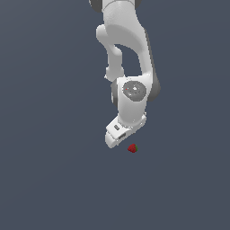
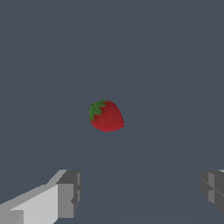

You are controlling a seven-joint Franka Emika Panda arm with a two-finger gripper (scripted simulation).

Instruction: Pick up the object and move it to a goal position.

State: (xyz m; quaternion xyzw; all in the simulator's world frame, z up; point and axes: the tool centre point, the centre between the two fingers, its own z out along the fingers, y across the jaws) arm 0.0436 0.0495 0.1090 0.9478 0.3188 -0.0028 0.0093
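While the gripper (image 2: 140, 192) hangs w/ fingers (image 2: 70, 192) spread wide apart, nothing sits btwn them. Strawberry (image 2: 106, 116) lies on the grey floor (image 1: 54, 179), just beside the gripper's tip in the exterior view, not touching.

The strawberry (image 1: 132, 148) lies alone on the surface (image 1: 45, 179), just toward the exterior view's right of the pincer (image 1: 117, 137) and slightly nearer. The arm (image 1: 128, 54) reaches in from the far side. In the wrist view the strawberry (image 2: 106, 116) sits apart from both fingers (image 2: 68, 192), beyond the gap between them.
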